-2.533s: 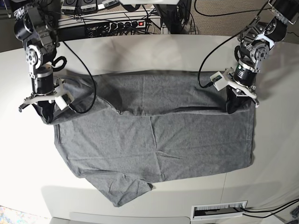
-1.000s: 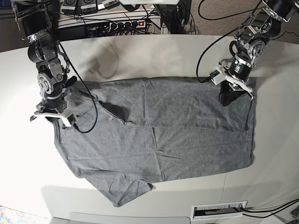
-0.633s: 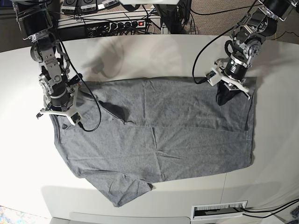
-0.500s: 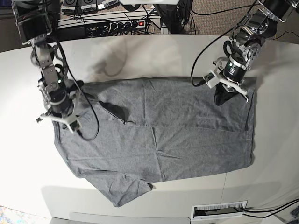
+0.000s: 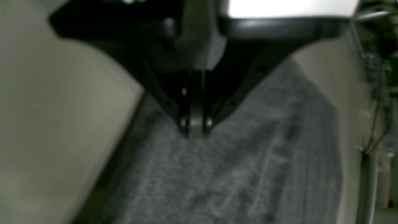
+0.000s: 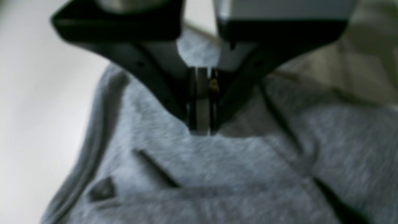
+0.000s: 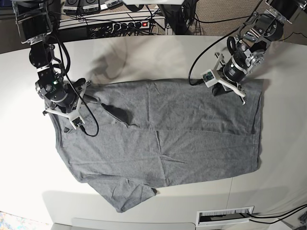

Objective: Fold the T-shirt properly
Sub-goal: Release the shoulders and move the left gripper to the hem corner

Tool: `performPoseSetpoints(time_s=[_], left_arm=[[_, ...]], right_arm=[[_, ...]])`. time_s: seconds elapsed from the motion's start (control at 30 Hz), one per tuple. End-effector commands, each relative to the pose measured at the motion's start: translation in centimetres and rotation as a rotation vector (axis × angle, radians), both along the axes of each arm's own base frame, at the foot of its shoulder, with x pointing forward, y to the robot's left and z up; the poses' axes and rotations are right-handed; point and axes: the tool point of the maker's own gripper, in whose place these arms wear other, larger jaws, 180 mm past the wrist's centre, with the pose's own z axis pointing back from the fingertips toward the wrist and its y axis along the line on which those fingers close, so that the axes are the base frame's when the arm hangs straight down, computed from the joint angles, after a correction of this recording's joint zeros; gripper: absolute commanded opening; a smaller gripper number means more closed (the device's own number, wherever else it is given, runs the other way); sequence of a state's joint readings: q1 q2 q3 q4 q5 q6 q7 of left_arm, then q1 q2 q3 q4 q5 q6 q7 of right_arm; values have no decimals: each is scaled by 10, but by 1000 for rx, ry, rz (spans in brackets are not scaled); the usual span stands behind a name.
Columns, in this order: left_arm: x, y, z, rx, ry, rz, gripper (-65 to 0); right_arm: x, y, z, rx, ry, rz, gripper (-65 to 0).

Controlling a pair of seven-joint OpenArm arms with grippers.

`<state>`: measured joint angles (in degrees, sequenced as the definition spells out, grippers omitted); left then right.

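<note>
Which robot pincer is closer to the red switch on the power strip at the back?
The left pincer. It sits right of and below the red switch; the right pincer is far off at the T-shirt's other end.

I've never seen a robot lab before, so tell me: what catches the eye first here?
A big grey T-shirt sprawls across the pale table, one layer folded over its upper half. Two black arms bend over its far corners: the left gripper at the base view's upper right, the right gripper at upper left, both shut.
</note>
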<state>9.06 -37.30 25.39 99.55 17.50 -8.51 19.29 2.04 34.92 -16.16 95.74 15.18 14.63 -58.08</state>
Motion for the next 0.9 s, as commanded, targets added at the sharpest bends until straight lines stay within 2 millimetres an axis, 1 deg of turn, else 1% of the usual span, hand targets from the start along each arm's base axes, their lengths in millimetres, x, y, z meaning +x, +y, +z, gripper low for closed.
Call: performPoseSetpoints(time_s=[0.0, 0.07, 0.13, 0.3, 0.47, 0.57, 0.7, 0.8, 0.87], left_arm=[[4, 3, 5, 5, 10, -3, -650], [-2, 4, -3, 15, 80, -3, -650], [-6, 6, -7, 17, 134, 8, -650], [-13, 8, -14, 18, 211, 22, -650], [-35, 1, -25, 24, 330, -46, -650], [-49, 1, -31, 26, 415, -62, -650], [-59, 2, -35, 20, 465, -51, -650], [-71, 9, -41, 33, 509, -39, -650], [-84, 17, -45, 63, 545, -55, -650]], right_arm=[[8, -4, 13, 3, -37, -8, -650], [5, -2, 10, 21, -18, -12, -650], [3, -5, 8, 18, -9, -20, -650], [-9, -25, -7, 68, 87, -120, -650], [-23, -33, -12, 167, 154, -164, -650], [-37, -33, -18, 196, 195, -171, -650], [-61, -32, -31, 208, 264, -175, -650], [-81, -32, -42, 207, 318, -182, -650], [-90, -32, -45, 203, 340, -184, -650]])
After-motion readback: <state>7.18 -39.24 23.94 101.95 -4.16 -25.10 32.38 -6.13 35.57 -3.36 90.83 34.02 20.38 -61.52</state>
